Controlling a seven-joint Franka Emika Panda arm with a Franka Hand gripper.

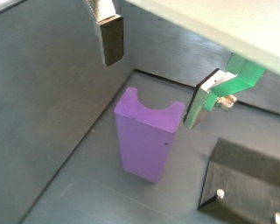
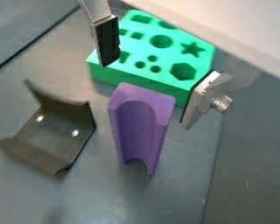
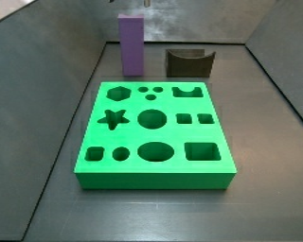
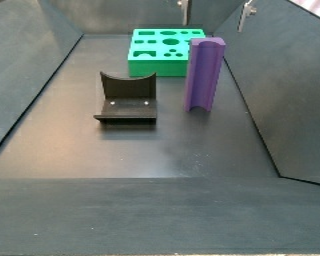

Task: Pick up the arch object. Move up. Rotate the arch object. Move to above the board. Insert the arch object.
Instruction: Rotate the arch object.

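The arch object point(image 2: 140, 127) is a tall purple block standing upright on the dark floor, with its curved groove showing in a wrist view point(image 1: 147, 131). It also shows in both side views point(image 3: 132, 44) point(image 4: 203, 72). The gripper point(image 2: 154, 74) is open and empty, a little above the block's top, with one finger point(image 1: 111, 39) on each side and neither touching. In a side view only the fingertips point(image 4: 186, 8) show at the upper edge. The green board point(image 3: 151, 132) with shaped holes lies flat beside the arch object point(image 2: 154, 52) point(image 4: 163, 45).
The fixture point(image 4: 125, 98), a dark L-shaped bracket, stands on the floor close to the arch object point(image 2: 49, 131) point(image 3: 188, 61) point(image 1: 254, 179). Grey slanted walls point(image 4: 43, 60) enclose the floor on all sides.
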